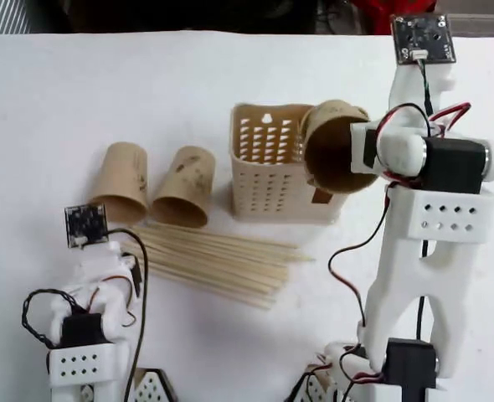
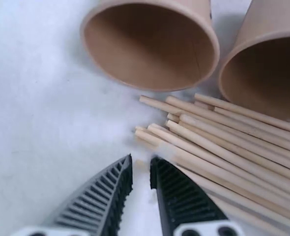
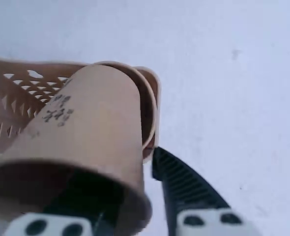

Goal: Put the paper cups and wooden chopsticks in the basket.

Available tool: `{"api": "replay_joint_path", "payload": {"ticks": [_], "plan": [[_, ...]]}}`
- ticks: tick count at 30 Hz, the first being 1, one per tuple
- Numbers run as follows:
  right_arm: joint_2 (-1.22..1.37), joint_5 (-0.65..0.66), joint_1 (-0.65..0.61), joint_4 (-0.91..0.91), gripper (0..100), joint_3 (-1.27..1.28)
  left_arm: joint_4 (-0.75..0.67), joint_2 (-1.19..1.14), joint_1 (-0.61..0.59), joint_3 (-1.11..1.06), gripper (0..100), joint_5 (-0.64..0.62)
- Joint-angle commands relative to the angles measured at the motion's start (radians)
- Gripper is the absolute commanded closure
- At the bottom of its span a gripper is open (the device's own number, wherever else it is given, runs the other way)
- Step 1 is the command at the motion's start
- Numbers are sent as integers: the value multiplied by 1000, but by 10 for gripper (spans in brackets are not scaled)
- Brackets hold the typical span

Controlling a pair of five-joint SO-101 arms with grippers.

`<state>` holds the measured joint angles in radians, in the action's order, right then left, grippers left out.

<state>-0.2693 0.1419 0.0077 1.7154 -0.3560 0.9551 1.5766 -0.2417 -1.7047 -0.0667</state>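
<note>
- The right pincer [image 1: 360, 152] is clenched on the wall of a paper cup [image 1: 332, 144], held tilted over the 3 o'clock rim of the basket [image 1: 264, 180]; let go here, the cup may catch the rim and tumble onto the counter [image 1: 79, 92]
- One finger sits inside that cup and one outside, so the thin wall could crumple
- The left pincer [image 2: 141, 164] is slightly parted and empty, just beside the ends of the wooden chopsticks [image 2: 223, 147]; closing there might scatter the pile
- The outer lying cup [image 1: 121, 180] and the inner lying cup [image 1: 184, 186], at the basket's 9 o'clock, could roll if nudged
</note>
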Motion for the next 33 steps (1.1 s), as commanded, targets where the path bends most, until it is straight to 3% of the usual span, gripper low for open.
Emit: {"api": "replay_joint_path", "payload": {"ticks": [1,6,14,17,24,33], "plan": [[-42,-2,7,-13,710,-11,5,8,-2,5,915,-8],[-42,-2,5,-93,558,-12,5,8,-2,5,915,-8],[-42,-2,10,-44,551,-12,5,8,-2,5,915,-8],[-42,0,10,4,629,0,5,8,-2,5,915,-8],[-163,17,47,-35,991,184,5,8,-1,5,915,-8],[-565,221,71,-251,978,801,5,8,-1,5,915,-8]]}}
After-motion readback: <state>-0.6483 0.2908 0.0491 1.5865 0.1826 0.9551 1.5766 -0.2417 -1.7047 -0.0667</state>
